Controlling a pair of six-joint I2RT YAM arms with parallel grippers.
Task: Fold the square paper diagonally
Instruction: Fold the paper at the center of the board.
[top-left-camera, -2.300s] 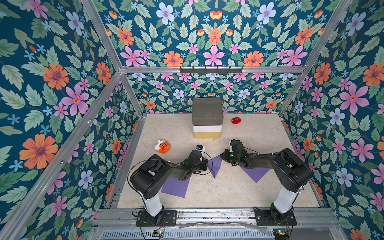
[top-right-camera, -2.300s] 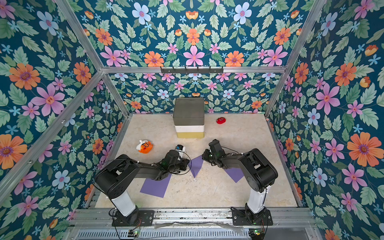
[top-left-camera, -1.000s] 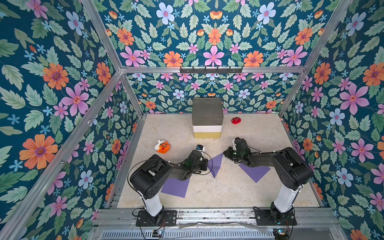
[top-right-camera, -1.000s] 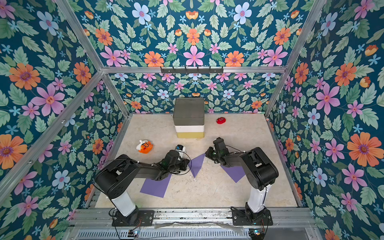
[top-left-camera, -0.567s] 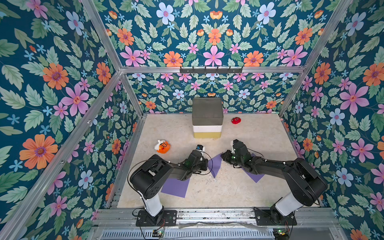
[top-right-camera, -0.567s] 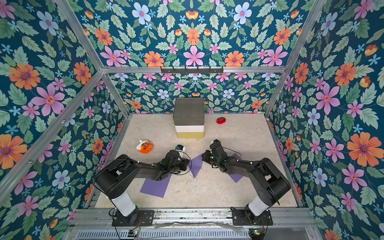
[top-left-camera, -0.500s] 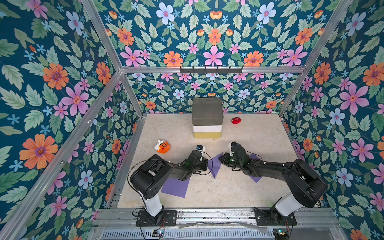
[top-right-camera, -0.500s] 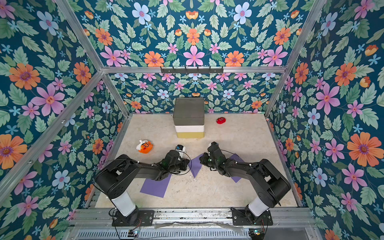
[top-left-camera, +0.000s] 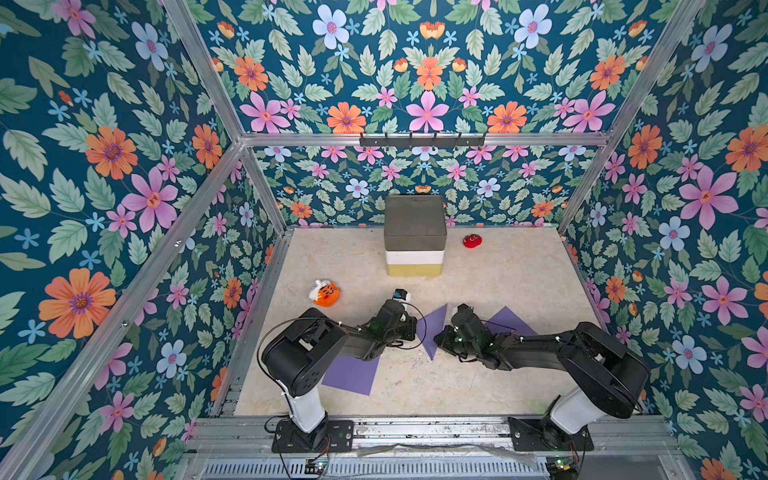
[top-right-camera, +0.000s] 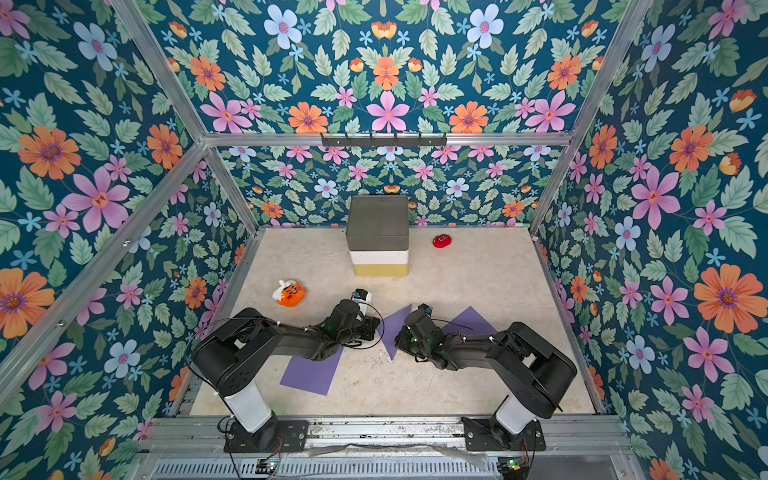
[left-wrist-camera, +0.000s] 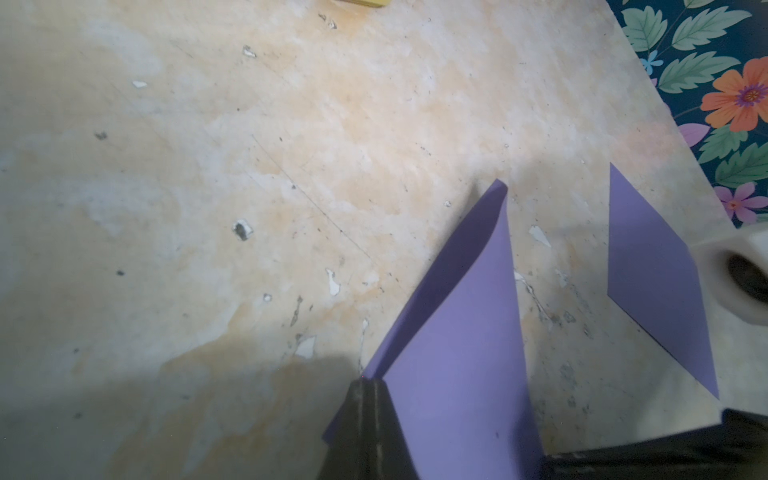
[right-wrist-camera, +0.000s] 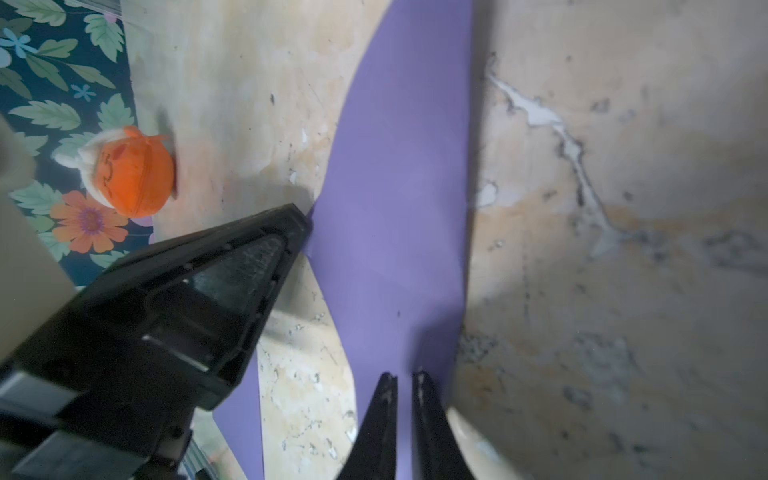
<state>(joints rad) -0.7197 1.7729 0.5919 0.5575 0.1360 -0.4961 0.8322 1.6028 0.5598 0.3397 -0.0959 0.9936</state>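
The square paper (top-left-camera: 432, 328) is purple and bent over on itself, standing up off the table in both top views (top-right-camera: 395, 328). My left gripper (top-left-camera: 414, 328) is shut on its left corners, and in the left wrist view the jaws (left-wrist-camera: 370, 380) pinch the two layers of the paper (left-wrist-camera: 457, 332) together. My right gripper (top-left-camera: 439, 338) lies low at the paper's right side. In the right wrist view its fingertips (right-wrist-camera: 403, 374) stand almost together over the paper (right-wrist-camera: 399, 187), with only a thin slit between them. Nothing is clamped in it.
Two flat purple sheets lie on the table, one under my left arm (top-left-camera: 353, 374) and one behind my right arm (top-left-camera: 509, 320). A grey, white and yellow stacked box (top-left-camera: 415, 237) and a red toy (top-left-camera: 471, 241) sit at the back. An orange toy (top-left-camera: 325, 293) lies left.
My right gripper has swung from further back and right to the left and nearer, down along the folded paper's right side. The left gripper has kept its grip and place.
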